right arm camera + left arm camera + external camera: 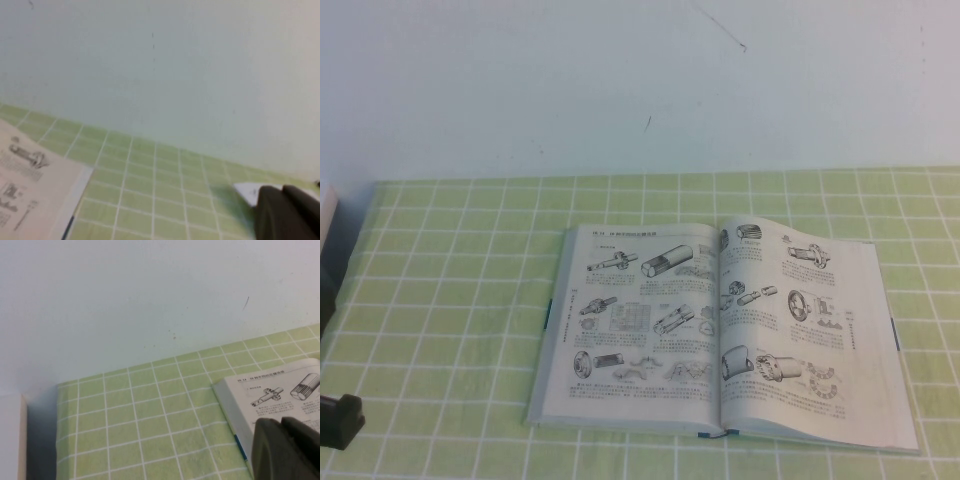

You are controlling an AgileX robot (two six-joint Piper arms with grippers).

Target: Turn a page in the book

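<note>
The book (720, 330) lies open and flat on the green checked cloth, right of centre. Both facing leaves are white with small text and drawings of shafts and gears: the left leaf (640, 320) and the right leaf (800, 330). No face with a tall grey photo shows. My left gripper (342, 420) is raised at the left, well clear of the book, and its tips (281, 427) are together and empty, with the book's far left corner (270, 390) beyond them. My right gripper (281, 192) is outside the high view, fingers together, with the book's corner (30, 185) off to its side.
The green checked cloth (450, 300) covers the table up to a pale wall (620, 80). A pale box edge (325, 215) stands at the far left, also in the left wrist view (12, 440). A small white scrap (245, 191) lies by the right gripper.
</note>
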